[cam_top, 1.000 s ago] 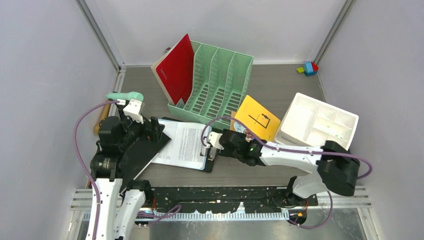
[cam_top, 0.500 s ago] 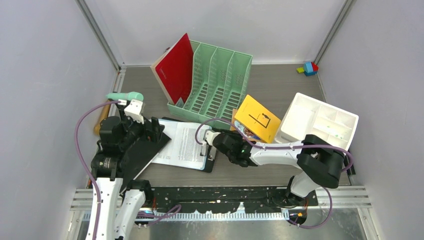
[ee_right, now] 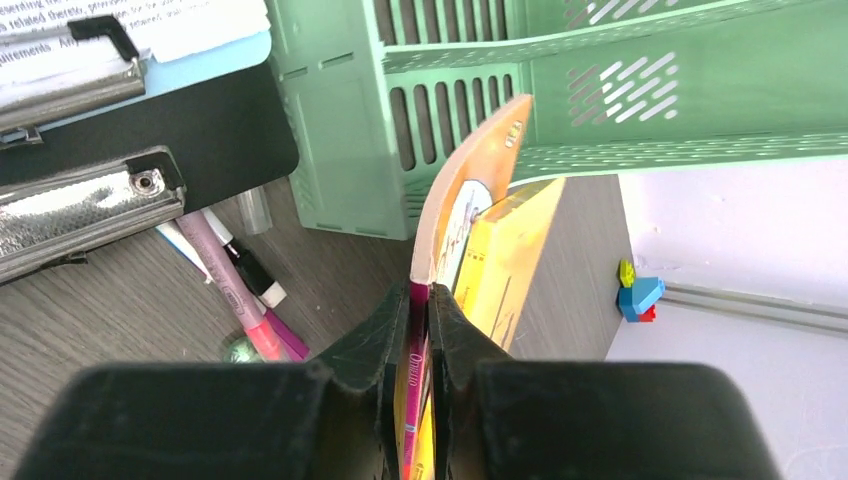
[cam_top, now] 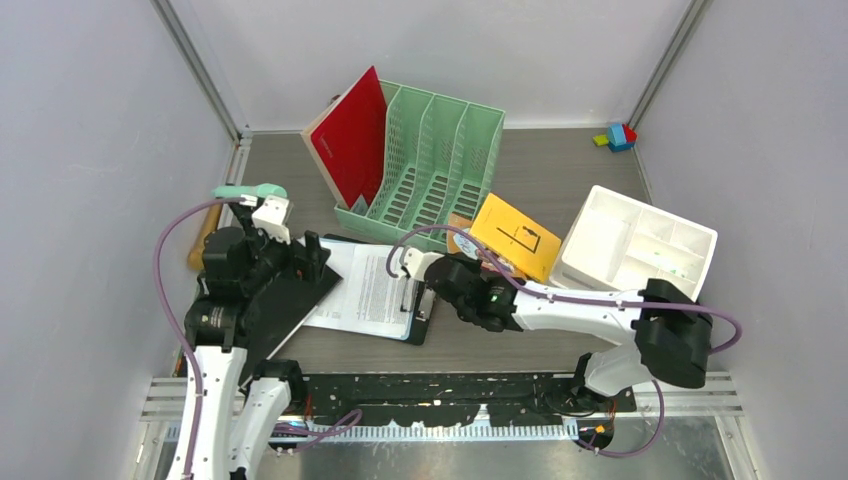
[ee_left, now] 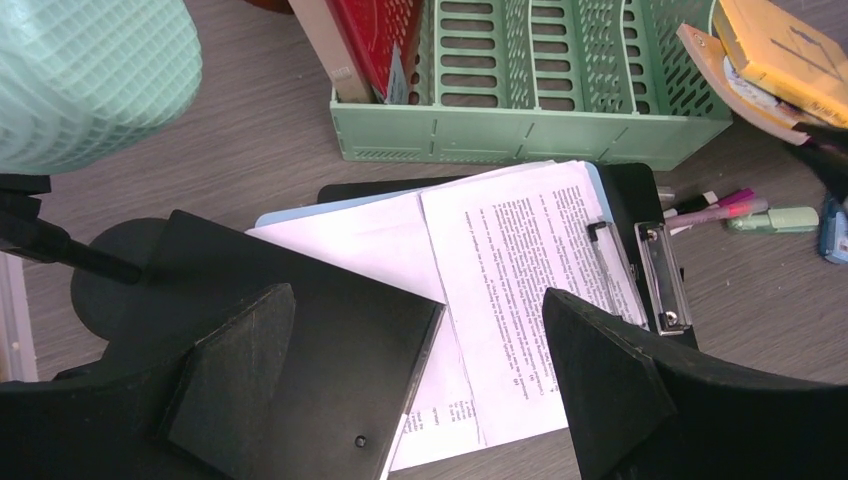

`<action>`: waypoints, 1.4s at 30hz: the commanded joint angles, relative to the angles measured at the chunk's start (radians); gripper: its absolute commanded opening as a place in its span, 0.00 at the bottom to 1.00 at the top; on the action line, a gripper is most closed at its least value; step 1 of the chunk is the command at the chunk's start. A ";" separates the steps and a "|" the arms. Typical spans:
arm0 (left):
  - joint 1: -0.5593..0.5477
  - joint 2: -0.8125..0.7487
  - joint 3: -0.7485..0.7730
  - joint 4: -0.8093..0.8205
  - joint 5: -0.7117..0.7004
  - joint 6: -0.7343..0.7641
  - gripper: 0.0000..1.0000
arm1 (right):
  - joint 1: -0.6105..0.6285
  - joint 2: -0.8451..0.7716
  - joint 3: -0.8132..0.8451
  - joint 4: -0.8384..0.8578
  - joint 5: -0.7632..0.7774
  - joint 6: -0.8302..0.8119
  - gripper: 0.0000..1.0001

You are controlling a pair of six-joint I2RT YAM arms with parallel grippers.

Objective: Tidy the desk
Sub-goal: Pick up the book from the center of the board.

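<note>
Magenta-spined book tight between R jaws, L jaws apart (sheet txt mostly illegible)

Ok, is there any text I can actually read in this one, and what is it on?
Only a few words read cleanly here.
White printed sheets on the black clipboard: paragraphs of print, a few words readable, the rest too small to read.
Yellow booklet: a black line drawing, no readable words.
Magenta book spine pinched in the right gripper: one short word, too blurred to read.
Pink marker: label too small to read.

My desk is carrying a green file rack at its far edge, a clipboard near-centre, and a white organiser tray at the right edge.
</note>
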 commanded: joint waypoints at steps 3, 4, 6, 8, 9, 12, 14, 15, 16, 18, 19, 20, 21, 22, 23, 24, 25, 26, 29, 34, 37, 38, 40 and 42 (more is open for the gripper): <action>0.003 0.073 0.063 0.053 0.046 0.034 0.99 | 0.011 -0.109 0.159 -0.127 -0.057 0.036 0.01; 0.003 0.087 0.073 0.054 0.061 0.035 0.99 | 0.011 -0.128 0.202 -0.170 -0.069 0.050 0.01; 0.004 0.114 0.093 0.058 0.105 0.035 0.99 | 0.010 -0.158 0.271 -0.237 -0.112 0.073 0.01; 0.003 0.142 0.115 0.066 0.154 0.029 0.99 | 0.010 -0.181 0.354 -0.302 -0.155 0.099 0.01; 0.003 0.156 0.127 0.072 0.176 0.021 0.99 | 0.011 -0.192 0.382 -0.326 -0.201 0.108 0.01; 0.003 0.203 0.172 0.097 0.243 -0.023 0.99 | 0.011 -0.202 0.521 -0.415 -0.274 0.155 0.01; 0.002 0.231 0.203 0.112 0.280 -0.059 0.99 | 0.011 -0.199 0.603 -0.448 -0.294 0.177 0.01; 0.001 0.242 0.223 0.123 0.298 -0.081 0.99 | 0.010 -0.191 0.627 -0.456 -0.293 0.188 0.01; 0.000 0.252 0.237 0.133 0.308 -0.105 0.99 | 0.010 -0.186 0.674 -0.467 -0.283 0.194 0.01; -0.005 0.267 0.257 0.160 0.319 -0.158 0.99 | 0.009 -0.171 0.739 -0.482 -0.268 0.216 0.01; -0.008 0.276 0.262 0.179 0.321 -0.198 0.99 | 0.006 -0.158 0.772 -0.491 -0.259 0.231 0.01; -0.013 0.281 0.266 0.196 0.313 -0.235 0.99 | 0.005 -0.144 0.790 -0.493 -0.247 0.261 0.01; -0.018 0.288 0.271 0.214 0.295 -0.278 0.99 | -0.005 -0.136 0.825 -0.497 -0.227 0.279 0.01; -0.028 0.295 0.278 0.224 0.276 -0.313 0.99 | -0.019 -0.119 0.842 -0.498 -0.212 0.316 0.01; -0.039 0.301 0.287 0.229 0.245 -0.348 0.99 | -0.027 -0.107 0.876 -0.499 -0.179 0.334 0.01; -0.053 0.310 0.295 0.229 0.186 -0.375 0.99 | -0.047 -0.084 0.895 -0.499 -0.165 0.371 0.01; -0.066 0.319 0.307 0.224 0.148 -0.395 0.99 | -0.060 -0.072 0.932 -0.497 -0.137 0.392 0.00; -0.079 0.331 0.329 0.213 0.120 -0.407 0.99 | -0.090 -0.044 0.952 -0.499 -0.129 0.429 0.00; -0.133 0.376 0.394 0.168 0.049 -0.402 0.99 | -0.149 0.014 1.048 -0.514 -0.089 0.511 0.01; -0.307 0.457 0.482 0.123 -0.094 -0.324 0.99 | -0.243 0.141 1.199 -0.572 -0.092 0.723 0.00; -0.409 0.525 0.525 0.118 -0.199 -0.271 0.99 | -0.285 0.235 1.293 -0.620 -0.073 0.865 0.00; -0.444 0.549 0.544 0.116 -0.237 -0.244 0.99 | -0.289 0.252 1.334 -0.639 -0.031 0.890 0.00; -0.522 0.599 0.574 0.116 -0.315 -0.193 0.99 | -0.300 0.300 1.388 -0.673 -0.011 0.956 0.00; -0.589 0.641 0.593 0.134 -0.405 -0.145 0.99 | -0.313 0.338 1.431 -0.716 -0.015 1.011 0.00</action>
